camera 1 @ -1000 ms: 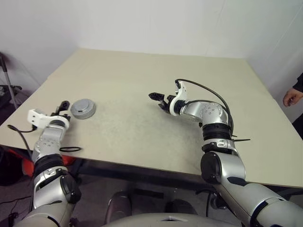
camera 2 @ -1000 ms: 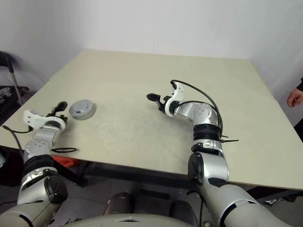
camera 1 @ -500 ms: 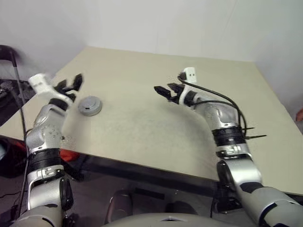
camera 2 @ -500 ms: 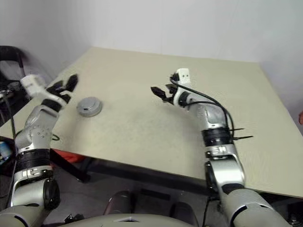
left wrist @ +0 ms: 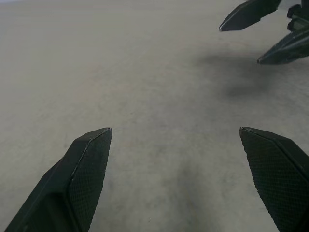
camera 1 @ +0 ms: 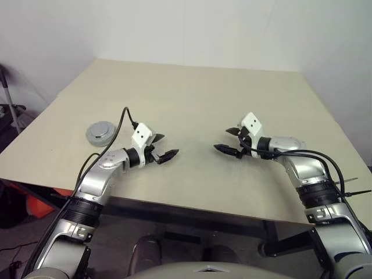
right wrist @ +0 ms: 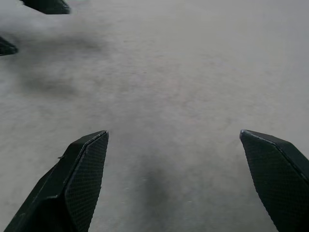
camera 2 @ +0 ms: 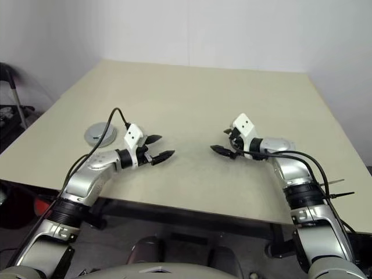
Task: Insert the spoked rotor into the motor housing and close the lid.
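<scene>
stage: lid judged seated on housing (camera 1: 102, 133), assembly closed | location: table (camera 1: 232, 87), near left edge | left gripper (camera 1: 164, 153): fingers apart, nothing held | right gripper (camera 1: 228, 141): fingers apart, nothing held | remaining: apparently nothing

Prob. a lab/test room: bare beige table (camera 1: 192, 93), plain white walls (camera 1: 232, 29), no furnishings.

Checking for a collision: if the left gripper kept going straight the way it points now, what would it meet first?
Probably the right gripper: the left gripper points across the bare beige table toward it, both with open jaws. Depth is unclear.
</scene>
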Controlling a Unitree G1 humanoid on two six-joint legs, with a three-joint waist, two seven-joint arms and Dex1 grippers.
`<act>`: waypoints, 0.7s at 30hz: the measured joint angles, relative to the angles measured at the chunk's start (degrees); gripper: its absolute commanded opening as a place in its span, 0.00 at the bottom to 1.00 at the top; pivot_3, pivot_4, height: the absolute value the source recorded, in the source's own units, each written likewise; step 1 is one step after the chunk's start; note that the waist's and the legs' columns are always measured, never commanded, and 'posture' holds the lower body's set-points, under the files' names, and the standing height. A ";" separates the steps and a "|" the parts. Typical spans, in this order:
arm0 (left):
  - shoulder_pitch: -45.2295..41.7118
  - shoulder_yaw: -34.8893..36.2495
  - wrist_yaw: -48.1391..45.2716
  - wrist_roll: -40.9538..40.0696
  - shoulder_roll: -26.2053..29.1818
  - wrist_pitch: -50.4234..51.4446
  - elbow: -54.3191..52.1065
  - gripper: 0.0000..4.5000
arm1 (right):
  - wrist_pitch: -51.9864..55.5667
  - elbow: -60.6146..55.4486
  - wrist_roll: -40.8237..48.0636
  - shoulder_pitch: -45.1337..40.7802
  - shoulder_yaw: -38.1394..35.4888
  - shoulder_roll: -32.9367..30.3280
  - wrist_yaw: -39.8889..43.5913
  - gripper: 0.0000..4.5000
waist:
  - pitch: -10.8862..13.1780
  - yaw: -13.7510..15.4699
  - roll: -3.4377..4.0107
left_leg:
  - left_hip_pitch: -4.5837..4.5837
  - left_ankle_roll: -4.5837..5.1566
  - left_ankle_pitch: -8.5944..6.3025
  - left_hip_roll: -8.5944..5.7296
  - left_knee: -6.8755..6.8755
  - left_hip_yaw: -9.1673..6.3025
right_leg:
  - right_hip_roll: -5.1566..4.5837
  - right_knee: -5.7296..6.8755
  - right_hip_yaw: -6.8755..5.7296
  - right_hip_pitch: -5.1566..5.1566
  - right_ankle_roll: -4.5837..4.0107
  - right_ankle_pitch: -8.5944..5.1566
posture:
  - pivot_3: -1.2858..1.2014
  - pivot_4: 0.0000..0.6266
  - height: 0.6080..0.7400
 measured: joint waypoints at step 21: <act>-3.41 2.82 0.16 2.35 -3.11 -1.91 4.69 0.99 | 1.08 -3.79 -0.67 1.24 -0.84 1.12 -3.68 1.00 | -0.01 0.14 0.03 | 0.13 0.24 -0.13 0.02 0.07 0.45 | -0.01 -0.01 0.06 0.12 -0.03 0.01 | 0.52 0.00 1.00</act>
